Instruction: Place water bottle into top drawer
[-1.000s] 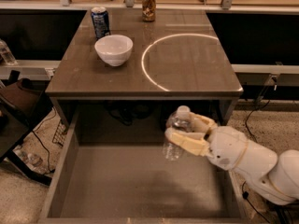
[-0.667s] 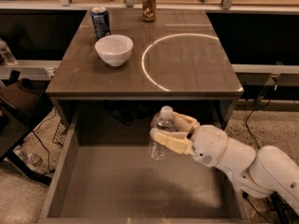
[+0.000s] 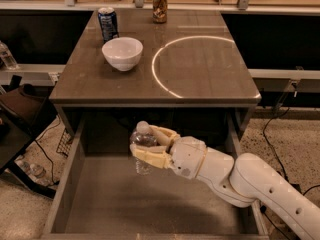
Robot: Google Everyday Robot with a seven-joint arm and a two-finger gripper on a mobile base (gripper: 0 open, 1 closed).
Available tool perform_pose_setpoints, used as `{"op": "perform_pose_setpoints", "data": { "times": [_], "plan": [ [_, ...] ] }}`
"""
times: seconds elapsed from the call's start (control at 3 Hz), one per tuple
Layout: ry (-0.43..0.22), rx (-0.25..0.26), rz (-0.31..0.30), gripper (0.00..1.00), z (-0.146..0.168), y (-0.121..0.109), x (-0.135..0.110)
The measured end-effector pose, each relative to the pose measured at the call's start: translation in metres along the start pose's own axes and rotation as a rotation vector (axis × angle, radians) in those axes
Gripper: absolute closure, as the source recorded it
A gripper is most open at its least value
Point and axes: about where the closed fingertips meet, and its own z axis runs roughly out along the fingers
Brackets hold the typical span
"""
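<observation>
Camera view, looking down over the worktop (image 3: 200, 69) and into the top drawer (image 3: 150, 204), pulled wide open beneath it. Reaching in from the lower right with the end effector (image 3: 150, 145), clamped on the water bottle (image 3: 142, 138) across its middle, cap uppermost and leaning only slightly. Holding the bottle over the drawer's back half, just in front of the worktop's edge, seemingly clear of the bare floor and not yet set down. Probably kept near upright so as to land it on its base, and kept away from the low side walls to avoid a knock. Leaving untouched on the worktop a white bowl (image 3: 122, 52), a blue soda can (image 3: 108, 24) behind it and a brown soda can (image 3: 160, 5) at the far edge, all well apart from the bottle, plus a bright ring of light (image 3: 152, 69) just right of the bowl.

Against a second ago: carried the bottle leftward, from nearer the drawer's right wall toward its middle, with the arm stretched further in. Kept much the same height and the same grip. Left bowl and both cans where they stood. Judged close to done, with only lowering and letting go remaining
</observation>
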Motion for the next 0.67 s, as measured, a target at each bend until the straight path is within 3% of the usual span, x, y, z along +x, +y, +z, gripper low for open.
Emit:
{"op": "perform_pose_setpoints", "data": {
  "times": [0.67],
  "plan": [
    [0.003, -0.037, 0.008, 1.0, 0.042, 0.023, 0.027]
  ]
}}
